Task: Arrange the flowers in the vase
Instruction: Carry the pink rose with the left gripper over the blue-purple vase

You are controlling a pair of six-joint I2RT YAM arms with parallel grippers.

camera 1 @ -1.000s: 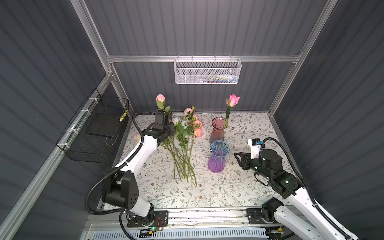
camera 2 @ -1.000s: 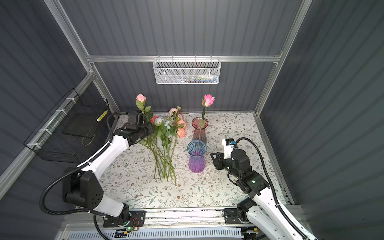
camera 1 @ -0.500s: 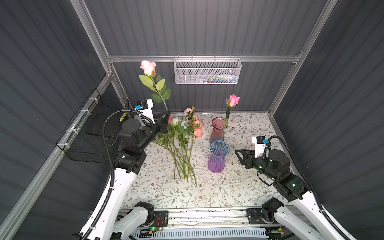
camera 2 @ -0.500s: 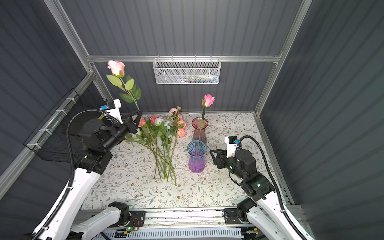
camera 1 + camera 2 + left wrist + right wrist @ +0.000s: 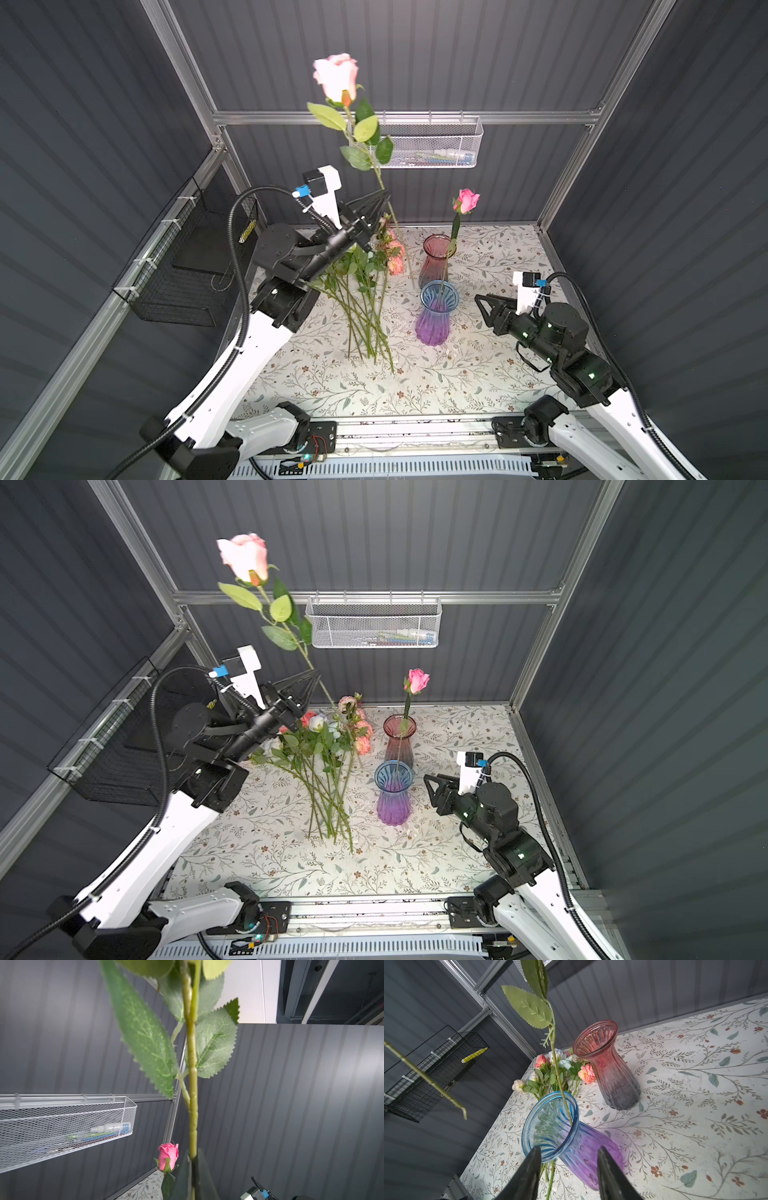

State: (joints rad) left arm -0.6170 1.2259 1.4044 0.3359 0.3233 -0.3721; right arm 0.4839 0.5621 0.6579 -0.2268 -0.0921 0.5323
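Since a second ago the left gripper (image 5: 384,199) has climbed from the pile of flowers (image 5: 365,299), now below it, and has taken one pale pink rose (image 5: 336,79) up with it. Its jaws are closed on the stem below the leaves; the bloom stands high above the gripper and the stem end hangs under it. The step in hand is, I judge, carrying this rose to a vase. Next the stem end must come over the mouth of the blue vase (image 5: 436,316), lower and ahead of the gripper, then go straight down beside the deep pink rose (image 5: 466,200) already standing there. The right gripper (image 5: 482,311) waits just beside this vase, jaws half apart, holding nothing.
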